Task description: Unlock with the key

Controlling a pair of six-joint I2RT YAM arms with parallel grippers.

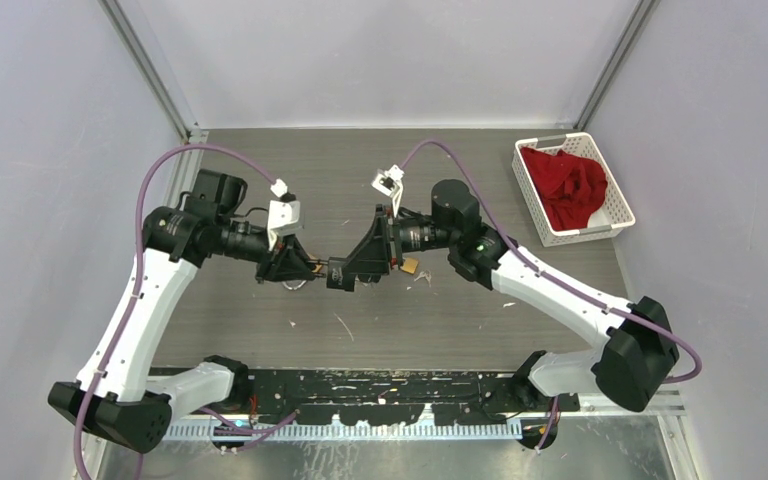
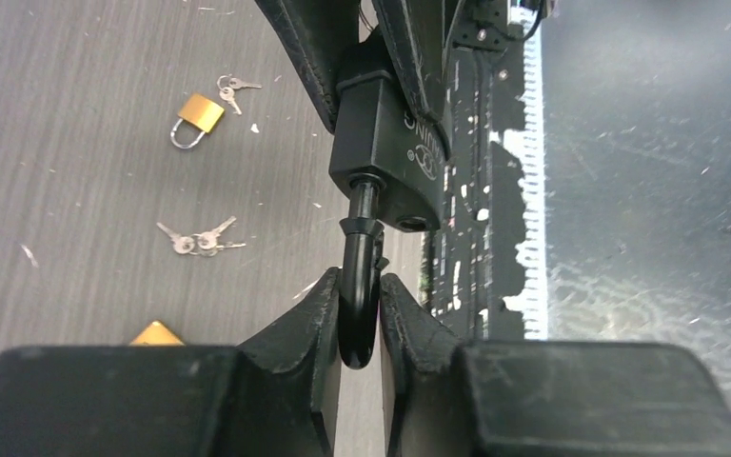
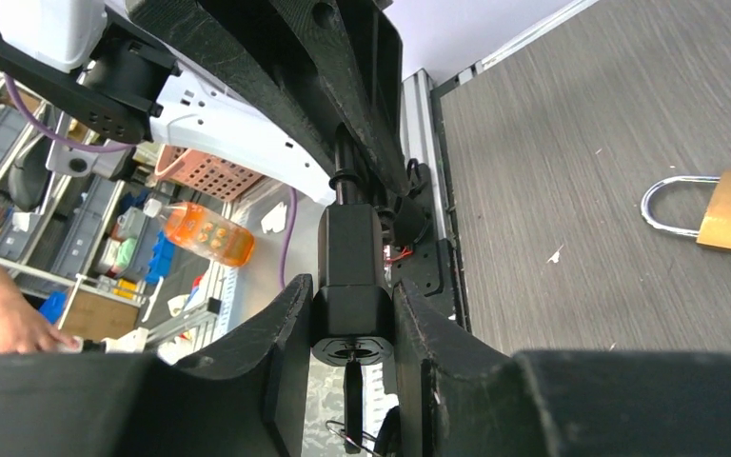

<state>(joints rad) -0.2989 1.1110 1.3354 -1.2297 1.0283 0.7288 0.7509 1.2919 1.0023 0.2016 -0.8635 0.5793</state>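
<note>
Padlock (image 2: pixel 387 157) sits gripped at both ends: left claw (image 2: pixel 359 290) pinches its shackle (image 2: pixel 361 243), right claw (image 3: pixel 350 293) clamps its body (image 3: pixel 350 243).

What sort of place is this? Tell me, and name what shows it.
Probably a robotics lab cell: grey panel walls enclose the table, and shelves of bins stand beyond it in the right wrist view.

I am watching the black padlock (image 1: pixel 340 272) hanging above the table, lying roughly level between the two arms. The right gripper (image 3: pixel 350 295) is clamping its boxy body, and the left gripper (image 2: pixel 359 286) is pinching its black shackle (image 2: pixel 357 333). One shackle leg is running into the body, while the other socket (image 2: pixel 409 226) is showing empty. The keyway (image 3: pixel 352 350) is facing the right wrist camera; I cannot tell whether a key is sitting in it.
</note>
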